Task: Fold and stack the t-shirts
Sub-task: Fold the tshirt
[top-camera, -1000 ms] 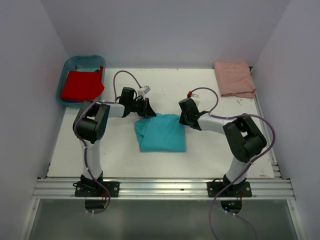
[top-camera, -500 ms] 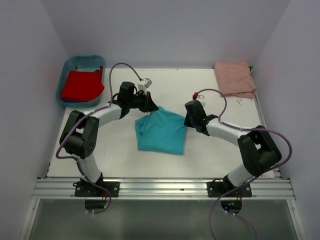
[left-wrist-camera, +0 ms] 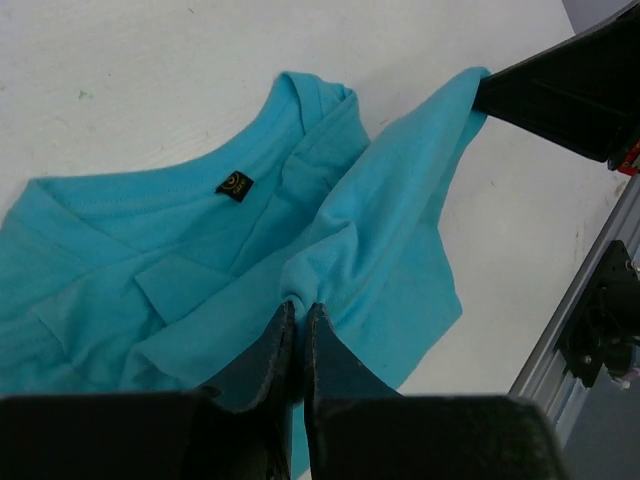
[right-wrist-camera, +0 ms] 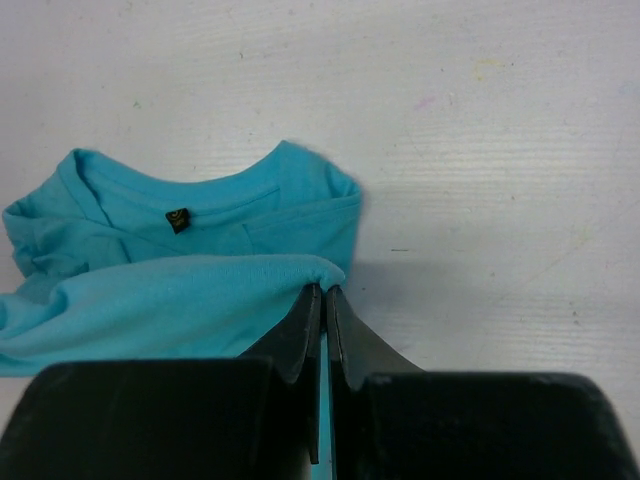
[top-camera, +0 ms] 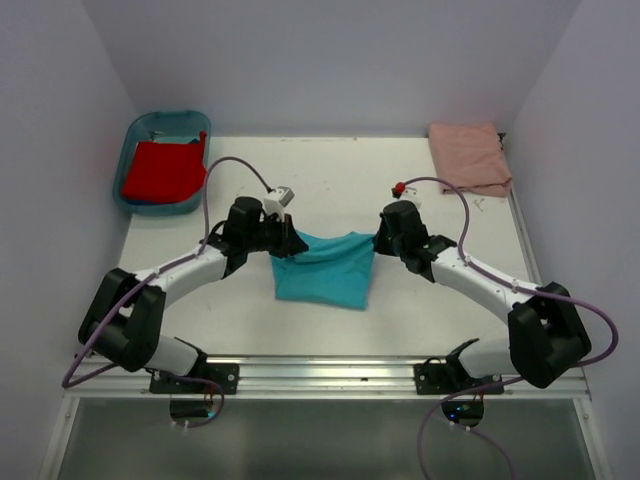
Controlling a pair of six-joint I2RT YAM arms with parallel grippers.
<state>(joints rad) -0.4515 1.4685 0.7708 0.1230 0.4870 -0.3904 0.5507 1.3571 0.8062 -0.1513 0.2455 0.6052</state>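
Fingers of both arms clenched on cloth: left fingers (left-wrist-camera: 272,350) pinching one corner of a lifted fold of the turquoise t-shirt (top-camera: 325,278), right fingers (right-wrist-camera: 350,345) nipping the other corner, each pair pressed together with only fabric between. Held edge drawn fairly taut from left to right between the two arms, raised off the worktop (top-camera: 330,180) and sagging a little in the middle. Rest of the shirt spread on the worktop on the near side of that edge in the overhead view, towards the arm bases and roughly midway between them. Collar and small dark neck label (left-wrist-camera: 234,185) flat on the worktop, uncovered, beyond the raised fold in both wrist views. Neither arm nearer than the other: one at each end, about level. By the look of it, a fold under way, the coming move hanging on keeping that left-to-right line straight and carrying both ends together across the cloth below; a lag on one side likely to skew the crease. Folded at the far right corner, well apart, the pale pink t-shirt (top-camera: 468,158); at the far left, the red t-shirt (top-camera: 160,170) in the blue tub (top-camera: 160,116), not yet stacked.
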